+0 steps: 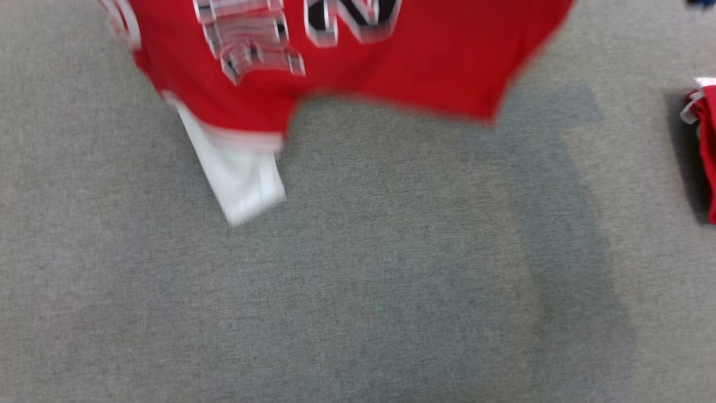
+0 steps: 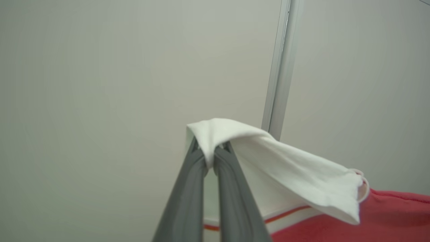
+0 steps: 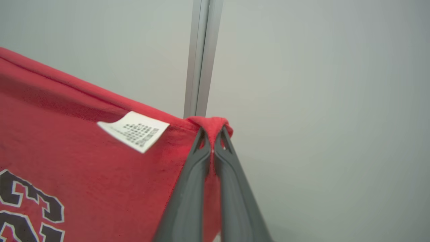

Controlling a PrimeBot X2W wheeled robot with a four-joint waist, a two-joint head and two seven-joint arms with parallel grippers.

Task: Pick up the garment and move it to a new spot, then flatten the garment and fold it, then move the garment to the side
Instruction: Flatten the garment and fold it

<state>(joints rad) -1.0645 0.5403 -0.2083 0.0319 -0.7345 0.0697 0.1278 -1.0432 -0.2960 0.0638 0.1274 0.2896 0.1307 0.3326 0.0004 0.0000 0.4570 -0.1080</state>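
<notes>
The red knit garment (image 1: 391, 61) with black-and-white lettering hangs across the top of the head view, blurred, with its long axis running left to right. Its white sleeve (image 1: 240, 173) points down at the left. The left gripper (image 2: 210, 158) has its 2 grey fingers pinched on a fold of white sleeve cloth. The right gripper (image 3: 212, 143) is clamped on a red corner, near a white printed label (image 3: 134, 131). Open grey woven surface (image 1: 358, 291) extends below the garment's lower edge. A second red cloth (image 1: 706, 151) lies at the far right edge, well apart.
</notes>
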